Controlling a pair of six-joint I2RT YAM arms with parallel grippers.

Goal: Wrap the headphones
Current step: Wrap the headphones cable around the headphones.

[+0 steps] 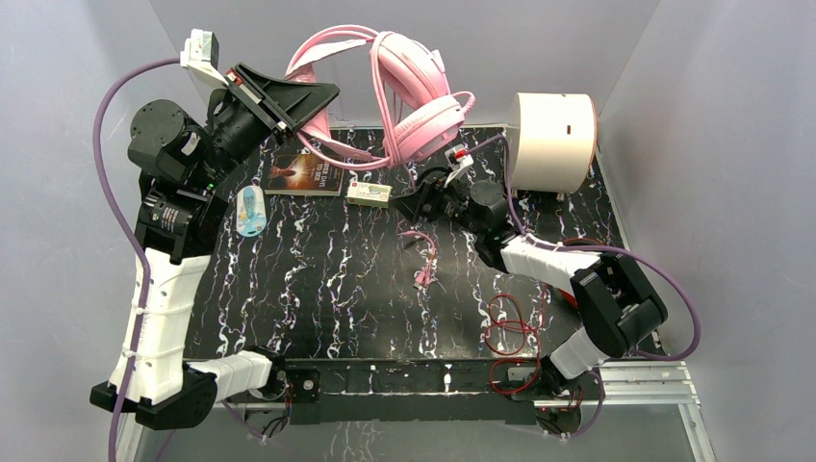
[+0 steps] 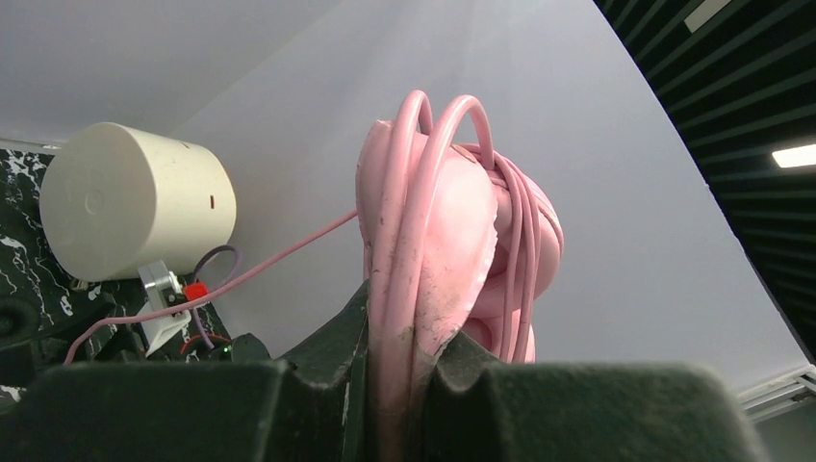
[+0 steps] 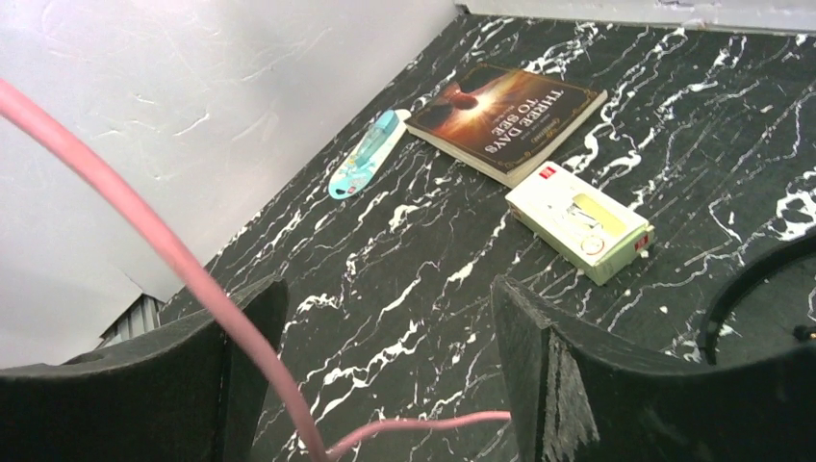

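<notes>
Surface: a black, white-veined table [image 1: 337,289] stood between pale grey walls.
Overhead, headset: the pink headphones [image 1: 414,96] hung raised above the table's far edge, against the back wall.
Overhead, claws: the left gripper [image 1: 322,99] was up at the headset; the right gripper [image 1: 423,197] sat low beneath it, near a small box [image 1: 369,193].
Overhead, cord: a pink cable [image 1: 423,255] trailed down onto the table.
Left wrist: the claw was clamped tight on the pink headphones, with cable looped over them; a white cylinder [image 2: 135,197] stood behind.
Right wrist: the fingers stood wide apart, gripping nothing; the pink cable ran slack between them; a book [image 3: 505,115] lay beyond.
</notes>
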